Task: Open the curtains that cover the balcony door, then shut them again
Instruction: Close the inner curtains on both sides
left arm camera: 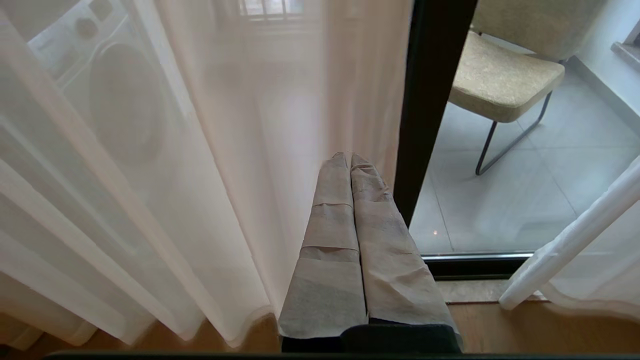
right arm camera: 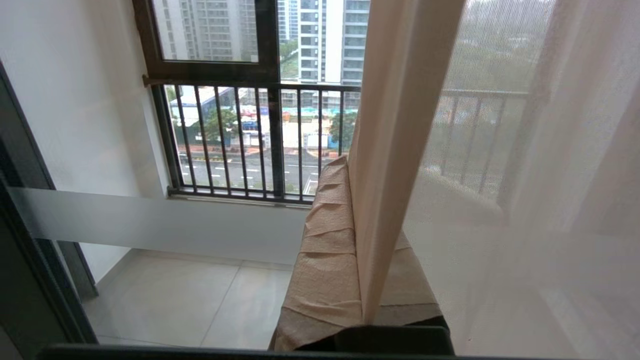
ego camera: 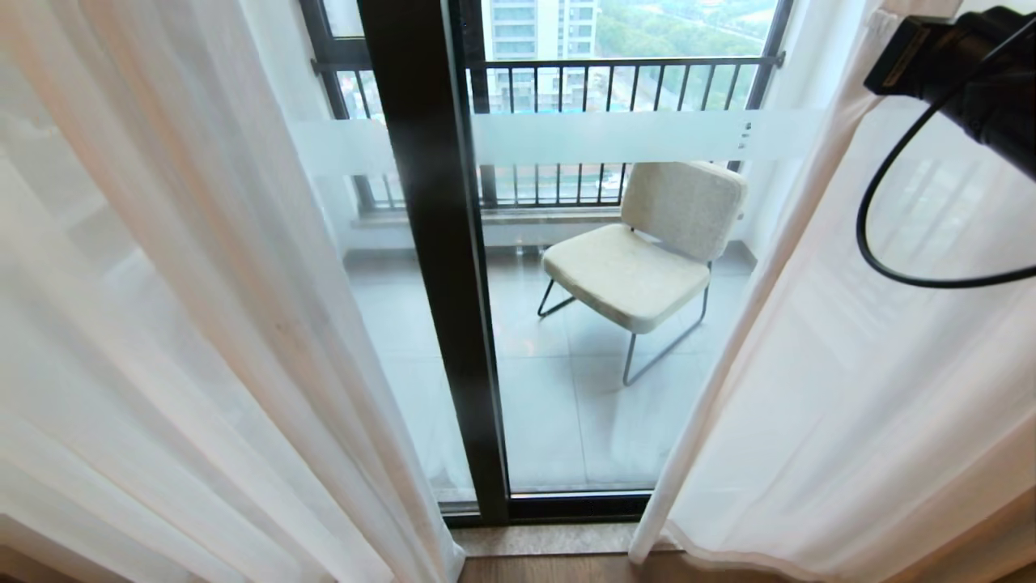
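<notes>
Both grippers wear tan paper-tape wrapping, creased in bands, on the left gripper point(left arm camera: 350, 159) and right gripper point(right arm camera: 345, 165), above black bases. The right arm point(ego camera: 963, 65) is black, trailing a looped black cable point(ego camera: 878, 243).

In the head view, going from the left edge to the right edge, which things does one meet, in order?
left sheer curtain → dark door frame post → cream chair on the balcony behind the glass → right sheer curtain → right arm's black wrist with its cable
</notes>
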